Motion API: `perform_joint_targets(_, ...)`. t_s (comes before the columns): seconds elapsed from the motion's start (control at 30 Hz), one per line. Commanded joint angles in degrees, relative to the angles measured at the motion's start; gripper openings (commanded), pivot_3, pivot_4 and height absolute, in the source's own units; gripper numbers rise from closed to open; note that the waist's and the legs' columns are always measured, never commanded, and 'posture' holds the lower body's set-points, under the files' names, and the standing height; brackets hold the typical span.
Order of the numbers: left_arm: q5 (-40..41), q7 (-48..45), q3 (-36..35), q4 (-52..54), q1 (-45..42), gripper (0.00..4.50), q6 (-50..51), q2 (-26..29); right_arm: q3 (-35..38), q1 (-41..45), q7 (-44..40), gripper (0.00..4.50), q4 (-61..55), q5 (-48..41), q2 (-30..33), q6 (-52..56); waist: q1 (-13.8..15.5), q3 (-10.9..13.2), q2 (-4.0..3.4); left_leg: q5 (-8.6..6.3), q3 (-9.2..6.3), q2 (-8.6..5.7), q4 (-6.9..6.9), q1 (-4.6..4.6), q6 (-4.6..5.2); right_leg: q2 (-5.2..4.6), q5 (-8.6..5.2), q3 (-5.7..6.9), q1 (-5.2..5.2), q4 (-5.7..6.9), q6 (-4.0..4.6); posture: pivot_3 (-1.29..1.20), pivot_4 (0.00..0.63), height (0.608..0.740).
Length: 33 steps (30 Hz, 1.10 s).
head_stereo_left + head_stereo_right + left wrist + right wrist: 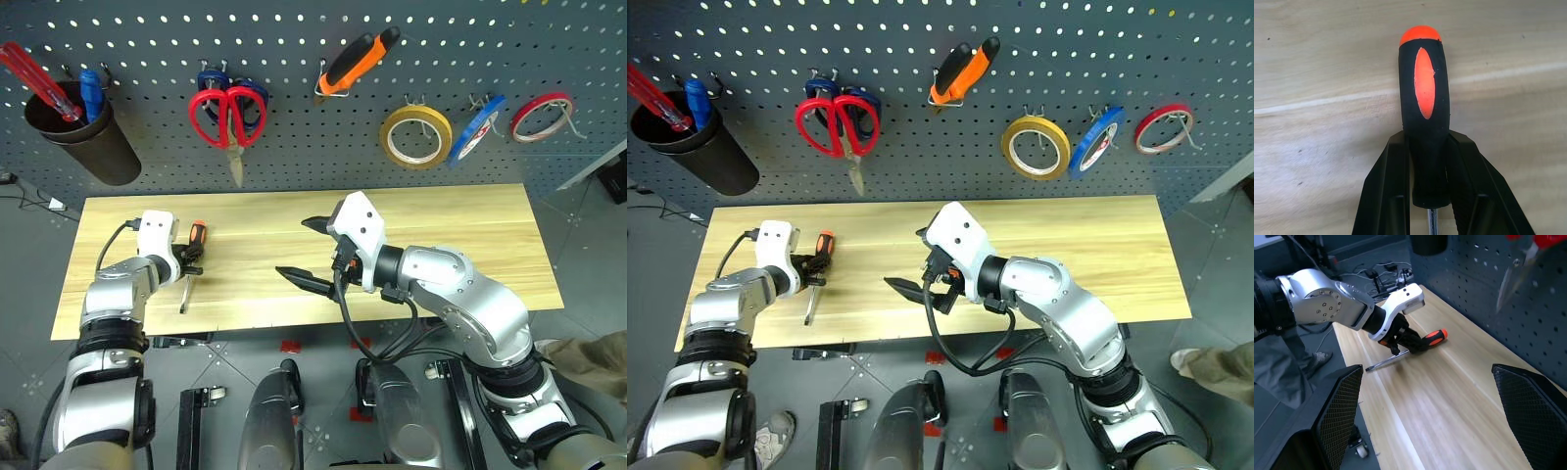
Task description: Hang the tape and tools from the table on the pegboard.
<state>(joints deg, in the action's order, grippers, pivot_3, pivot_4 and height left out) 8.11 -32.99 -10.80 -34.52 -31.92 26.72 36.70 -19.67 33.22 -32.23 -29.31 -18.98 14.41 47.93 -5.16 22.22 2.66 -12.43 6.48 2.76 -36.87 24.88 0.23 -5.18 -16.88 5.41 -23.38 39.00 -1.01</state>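
Observation:
The black-and-orange screwdriver (196, 235) lies at the left end of the table (441, 225), handle toward the pegboard (294, 157). My left gripper (1428, 142) is shut on the lower part of its handle, one black finger (1386, 186) pressed on each side. The steel shaft (184, 294) points at the table's front edge. Over the table's middle my right gripper (306, 253) hangs open, holding nothing. On the pegboard hang the red-handled scissors (227, 116), the orange-and-black pliers (358, 61) and the yellow-tan tape (416, 137).
A blue tape ring (477, 129) and a red tape ring (541, 117) hang right of the yellow one. A black cup (83, 137) with red and blue screwdrivers hangs at the board's left. Dark-blue scissors (211, 80) hang behind the red ones.

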Motion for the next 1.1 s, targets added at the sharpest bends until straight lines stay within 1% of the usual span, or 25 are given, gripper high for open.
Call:
perform_joint_targets(0.03, 0.7, -4.0, -0.2, 10.7, 4.6, 0.68, -5.7, 2.3, -0.4, 0.6, -0.6, 4.5, -0.8, 0.6, 0.2, -3.4, 0.0, -0.1, 0.11, 0.0, -0.01, -0.01, 0.0, 0.0, 0.0, -0.01, 0.0, 0.01, 0.0, 0.0, 0.0, -0.25, 0.288, 0.74)
perform_joint_targets(0.1, 2.0, -4.9, -1.7, 16.4, 7.7, 0.68, -8.1, 2.6, -0.4, 0.6, -0.6, 4.5, -0.7, 0.9, 0.5, -4.3, 0.0, -0.2, 0.16, 0.01, -0.03, 0.0, -0.01, 0.04, -0.01, -0.02, 0.01, 0.03, 0.0, -0.01, 0.01, -0.26, 0.282, 0.74)
perform_joint_targets(0.17, 5.6, -5.9, -5.5, 29.0, 13.2, 0.68, -11.5, 1.8, 0.2, 0.6, -0.4, 4.5, -0.9, 1.4, 1.1, -5.5, -0.1, -0.4, 0.41, 0.01, -0.05, -0.01, -0.02, 0.05, -0.01, -0.03, 0.01, 0.04, 0.01, -0.01, 0.01, -0.26, 0.258, 0.74)
perform_joint_targets(0.23, 7.7, -4.7, -8.7, 39.8, 18.3, 0.68, -13.0, 0.8, 0.8, 0.3, -0.4, 4.5, -1.0, 1.7, 1.7, -6.4, -0.2, -0.7, 0.63, 0.0, -0.08, -0.02, -0.01, 0.11, -0.02, -0.06, 0.01, 0.06, 0.01, -0.04, 0.02, -0.25, 0.24, 0.74)
perform_joint_targets(0.33, 9.2, -0.9, -13.3, 52.5, 23.8, 0.68, -11.9, -0.2, 2.1, 0.1, 0.0, 4.5, -1.2, 1.6, 2.0, -6.9, -0.5, -1.8, 0.64, 0.0, -0.14, -0.02, 0.01, 0.14, -0.02, -0.06, 0.01, 0.12, 0.02, -0.06, 0.02, -0.24, 0.231, 0.74)
perform_joint_targets(0.43, 12.8, 3.4, -17.9, 60.2, 23.6, 0.68, -8.6, -1.1, 4.0, 0.5, -0.3, 4.5, -0.9, 0.4, 2.0, -6.7, -0.5, -2.8, 0.62, 0.01, -0.17, -0.02, -0.01, 0.12, -0.01, -0.05, 0.02, 0.15, 0.07, -0.01, 0.01, -0.2, 0.218, 0.74)
perform_joint_targets(0.53, 16.9, 7.5, -21.0, 64.3, 21.8, 0.68, -5.1, -2.1, 5.2, 1.9, -0.9, 4.5, -0.4, -0.5, 1.8, -6.1, -0.3, -3.7, 0.64, 0.01, -0.26, -0.02, -0.07, 0.08, -0.01, -0.03, 0.06, 0.21, 0.14, 0.07, -0.01, -0.19, 0.215, 0.74)
perform_joint_targets(0.6, 18.3, 9.8, -23.0, 64.3, 19.2, 0.68, -3.8, -1.4, 5.3, 3.3, -1.1, 4.5, 0.2, -0.6, 1.8, -5.7, -0.2, -4.2, 0.63, 0.02, -0.26, -0.03, -0.09, 0.06, 0.0, -0.01, 0.12, 0.19, 0.15, 0.08, -0.01, -0.18, 0.21, 0.74)
perform_joint_targets(0.63, 18.5, 11.3, -24.3, 62.5, 15.9, 0.68, -4.0, 0.0, 5.4, 4.9, 0.1, 4.5, 0.9, -0.1, 1.4, -4.7, -0.2, -4.3, 0.68, 0.02, -0.24, -0.03, -0.09, 0.04, 0.0, 0.0, 0.14, 0.16, 0.15, 0.1, -0.01, -0.18, 0.209, 0.74)
perform_joint_targets(0.7, 17.1, 12.6, -24.7, 58.6, 10.5, 0.68, -5.4, 2.7, 6.0, 7.4, 2.4, 4.5, 2.4, 0.4, 0.4, -2.8, 0.0, -4.4, 0.76, 0.09, -0.3, 0.0, -0.13, 0.01, -0.05, 0.06, 0.19, 0.21, 0.16, 0.19, 0.05, -0.19, 0.204, 0.74)
perform_joint_targets(0.8, 14.3, 14.0, -22.1, 52.4, 2.7, 0.68, -9.4, 4.6, 6.9, 9.9, 4.4, 4.5, 3.0, -0.2, -1.3, -0.5, 0.1, -4.6, 0.74, 0.18, -0.32, 0.0, -0.13, 0.0, -0.09, 0.1, 0.22, 0.19, 0.13, 0.31, 0.08, -0.2, 0.201, 0.74)
perform_joint_targets(0.93, 11.0, 15.8, -19.0, 43.7, -6.8, 0.68, -15.2, 4.9, 7.0, 10.7, 5.6, 4.5, 2.5, -0.4, -2.2, 0.5, 0.2, -5.3, 0.81, 0.18, -0.24, -0.04, -0.11, 0.03, -0.08, 0.07, 0.22, 0.17, 0.12, 0.16, 0.07, -0.22, 0.195, 0.74)
perform_joint_targets(1.1, 5.1, 16.4, -15.6, 30.6, -12.0, 0.68, -26.2, 4.4, 7.2, 11.6, 7.8, 4.5, 2.3, -0.2, -3.6, 1.0, 0.0, -5.5, 0.83, 0.18, -0.2, -0.04, -0.11, 0.07, -0.08, 0.07, 0.22, 0.17, 0.12, 0.05, 0.07, -0.23, 0.193, 0.74)
